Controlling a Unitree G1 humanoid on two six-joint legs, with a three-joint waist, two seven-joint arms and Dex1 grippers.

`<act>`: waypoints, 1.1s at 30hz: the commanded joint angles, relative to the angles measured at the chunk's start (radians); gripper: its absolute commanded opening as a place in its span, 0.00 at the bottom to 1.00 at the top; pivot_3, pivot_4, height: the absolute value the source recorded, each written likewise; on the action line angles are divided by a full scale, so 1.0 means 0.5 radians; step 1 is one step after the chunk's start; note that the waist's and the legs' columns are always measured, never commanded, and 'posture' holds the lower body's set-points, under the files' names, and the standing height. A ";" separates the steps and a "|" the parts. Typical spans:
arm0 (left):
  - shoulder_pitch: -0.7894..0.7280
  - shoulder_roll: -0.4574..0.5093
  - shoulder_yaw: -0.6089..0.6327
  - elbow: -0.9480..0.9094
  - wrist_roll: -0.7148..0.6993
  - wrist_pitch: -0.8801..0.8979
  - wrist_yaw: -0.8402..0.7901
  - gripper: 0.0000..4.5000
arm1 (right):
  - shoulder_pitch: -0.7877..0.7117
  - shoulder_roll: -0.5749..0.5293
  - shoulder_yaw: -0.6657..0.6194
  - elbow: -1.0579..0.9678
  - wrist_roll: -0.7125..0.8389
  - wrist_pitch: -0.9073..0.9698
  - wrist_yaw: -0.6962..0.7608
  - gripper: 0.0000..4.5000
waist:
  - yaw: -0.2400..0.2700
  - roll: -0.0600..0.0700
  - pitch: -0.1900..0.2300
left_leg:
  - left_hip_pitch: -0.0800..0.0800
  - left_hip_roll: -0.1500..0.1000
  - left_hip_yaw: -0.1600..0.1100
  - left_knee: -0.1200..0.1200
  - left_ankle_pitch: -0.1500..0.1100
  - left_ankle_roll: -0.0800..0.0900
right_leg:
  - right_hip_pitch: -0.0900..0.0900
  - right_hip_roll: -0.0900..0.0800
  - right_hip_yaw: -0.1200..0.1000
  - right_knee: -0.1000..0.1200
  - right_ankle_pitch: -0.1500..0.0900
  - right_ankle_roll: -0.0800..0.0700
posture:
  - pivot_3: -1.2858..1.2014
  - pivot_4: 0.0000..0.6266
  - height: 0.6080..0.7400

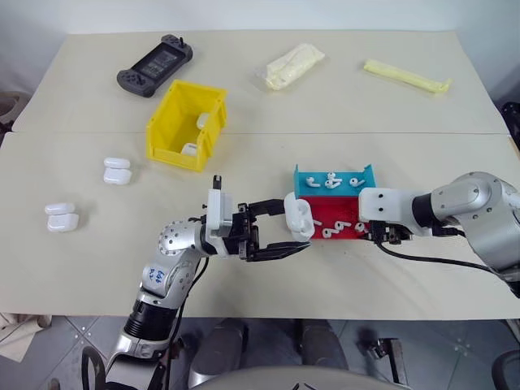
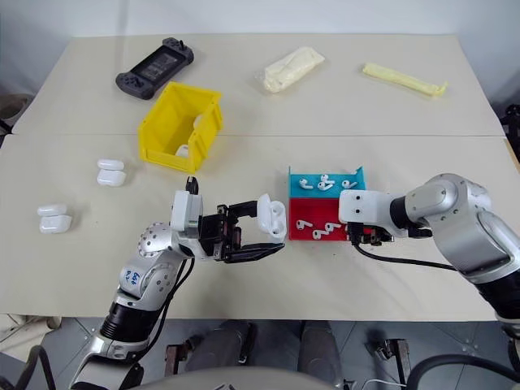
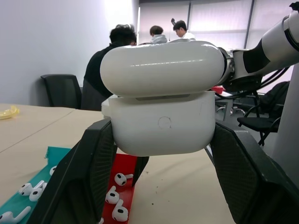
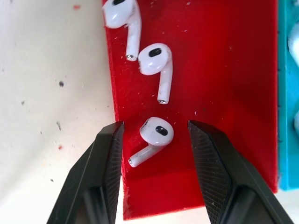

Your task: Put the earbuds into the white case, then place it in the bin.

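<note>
My left gripper is shut on the white case, held above the table just left of the red tray. Its lid stands open above the body. Several earbuds lie in the red tray. My right gripper points down into that tray, open. One earbud lies between its fingers with a gap on each side. More earbuds lie in the blue tray behind. The yellow bin stands farther back to the left.
Two other white cases lie on the left of the table, and white cases sit inside the bin. A black game controller, a pale wrapped packet and a yellow strip lie at the back.
</note>
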 commanded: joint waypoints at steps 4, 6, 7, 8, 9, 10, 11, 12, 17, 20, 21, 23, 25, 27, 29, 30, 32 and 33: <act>-0.001 0.009 0.007 -0.070 -0.016 -0.018 0.003 0.61 | -0.004 0.036 -0.105 -0.167 0.176 0.434 -0.021 0.50 | 0.002 0.000 0.000 | 0.000 -0.001 0.000 0.000 0.000 0.000 | 0.000 -0.001 0.000 0.000 0.000 0.000 | 0.52 0.24 1.00; -0.006 0.009 0.008 -0.062 -0.014 -0.023 0.003 0.61 | -0.015 0.027 -0.102 -0.193 0.180 0.517 -0.058 0.50 | 0.003 0.000 0.000 | 0.000 -0.001 0.000 0.000 0.000 0.000 | 0.000 -0.001 0.000 0.000 0.000 0.000 | 0.52 0.24 1.00; -0.008 0.008 0.006 -0.059 -0.011 -0.026 0.004 0.61 | -0.017 0.022 -0.101 -0.197 0.180 0.541 -0.080 0.50 | 0.003 0.000 0.000 | 0.000 0.000 0.000 0.000 0.000 0.000 | 0.000 -0.001 0.000 0.000 0.000 0.000 | 0.52 0.24 1.00; -0.010 0.004 0.004 -0.057 -0.009 -0.028 0.006 0.61 | -0.022 0.017 -0.093 -0.200 0.172 0.575 -0.108 0.50 | 0.003 0.000 0.000 | 0.000 -0.001 0.000 0.000 0.000 0.000 | 0.000 -0.001 0.000 0.000 0.000 0.000 | 0.52 0.24 1.00; -0.013 0.002 0.002 -0.055 -0.007 -0.029 0.008 0.61 | -0.028 0.020 -0.089 -0.202 0.172 0.604 -0.130 0.50 | 0.003 0.000 0.000 | 0.000 -0.001 0.000 0.000 0.000 0.000 | 0.000 -0.001 0.000 0.000 0.000 0.000 | 0.52 0.24 1.00; -0.014 -0.001 0.000 -0.054 -0.005 -0.032 0.009 0.61 | -0.039 0.030 -0.086 -0.210 0.180 0.649 -0.153 0.50 | 0.003 0.000 0.000 | 0.000 -0.001 0.000 0.000 0.000 0.000 | 0.000 -0.001 0.000 0.000 0.000 0.000 | 0.52 0.24 1.00; -0.015 -0.004 -0.001 -0.050 -0.004 -0.034 0.009 0.61 | -0.046 0.043 -0.091 -0.227 0.206 0.697 -0.164 0.50 | 0.003 0.000 0.000 | 0.000 -0.001 0.000 0.000 0.000 0.000 | 0.000 -0.001 0.000 0.000 0.000 0.000 | 0.52 0.24 1.00; -0.016 -0.006 -0.002 -0.046 -0.001 -0.038 0.009 0.61 | -0.048 0.050 -0.097 -0.244 0.230 0.728 -0.172 0.50 | 0.003 0.000 0.000 | 0.000 -0.001 0.000 0.000 0.000 0.000 | 0.000 -0.001 0.000 0.000 0.000 0.000 | 0.52 0.24 1.00; -0.021 -0.009 0.004 -0.029 0.002 -0.046 0.005 0.61 | -0.047 0.032 -0.107 -0.298 0.300 0.793 -0.221 0.50 | 0.004 0.000 0.000 | 0.000 -0.001 0.000 0.000 0.000 0.000 | 0.000 -0.001 0.000 0.000 0.000 0.000 | 0.52 0.24 1.00; -0.026 -0.011 0.004 -0.023 0.004 -0.051 0.004 0.61 | -0.040 -0.012 -0.080 -0.295 0.289 0.753 -0.244 0.50 | 0.003 0.000 0.000 | 0.000 -0.001 0.000 0.000 0.000 0.000 | 0.000 -0.001 0.000 -0.001 0.000 0.000 | 0.52 0.24 1.00; -0.028 -0.012 0.004 -0.021 0.004 -0.052 0.004 0.61 | -0.041 -0.012 -0.078 -0.288 0.290 0.749 -0.252 0.50 | 0.003 0.000 0.000 | -0.001 -0.001 0.000 0.000 0.000 0.000 | 0.000 -0.001 0.000 -0.001 0.000 0.000 | 0.52 0.24 1.00; -0.031 -0.014 0.002 -0.020 0.006 -0.055 0.004 0.61 | -0.045 -0.012 -0.078 -0.278 0.301 0.744 -0.260 0.50 | 0.003 0.000 0.000 | 0.000 -0.001 0.000 0.000 0.000 0.000 | 0.000 -0.001 0.000 -0.001 0.000 0.000 | 0.52 0.24 1.00; -0.034 -0.016 -0.001 -0.019 0.009 -0.058 0.006 0.61 | -0.048 -0.023 -0.070 -0.273 0.301 0.728 -0.261 0.50 | 0.003 0.000 0.000 | -0.001 -0.001 0.000 0.000 0.000 0.000 | 0.000 -0.001 0.000 -0.001 0.000 0.000 | 0.52 0.24 1.00; -0.035 -0.015 0.000 -0.017 0.010 -0.060 0.006 0.61 | -0.056 -0.042 -0.046 -0.270 0.283 0.696 -0.258 0.50 | 0.003 0.000 0.000 | -0.001 -0.001 0.000 0.000 0.000 0.000 | 0.000 -0.001 0.000 -0.001 0.000 0.000 | 0.52 0.24 1.00; -0.035 -0.011 0.003 -0.017 0.011 -0.061 0.005 0.61 | -0.063 -0.063 -0.021 -0.268 0.267 0.664 -0.250 0.50 | 0.003 0.000 0.000 | -0.001 -0.001 0.000 0.000 0.000 0.000 | 0.000 -0.001 0.000 -0.001 0.000 0.000 | 0.52 0.24 1.00; -0.035 -0.010 0.004 -0.017 0.011 -0.061 0.006 0.61 | -0.066 -0.073 -0.008 -0.267 0.258 0.648 -0.249 0.50 | 0.003 0.000 0.000 | -0.001 -0.001 0.000 0.000 0.000 0.000 | 0.000 -0.001 0.000 -0.001 0.000 0.000 | 0.52 0.24 1.00; -0.035 -0.009 0.006 -0.018 0.012 -0.060 0.008 0.61 | -0.069 -0.095 0.020 -0.267 0.237 0.612 -0.237 0.50 | 0.003 0.000 0.000 | -0.001 -0.001 0.000 0.000 0.000 0.000 | 0.000 -0.001 0.000 -0.001 0.000 0.000 | 0.52 0.24 1.00; -0.036 -0.009 0.006 -0.019 0.012 -0.059 0.010 0.61 | -0.071 -0.109 0.038 -0.270 0.222 0.590 -0.230 0.50 | 0.003 0.000 0.000 | -0.001 0.000 0.000 0.000 0.000 0.000 | 0.000 -0.001 0.000 -0.001 0.000 0.000 | 0.52 0.24 1.00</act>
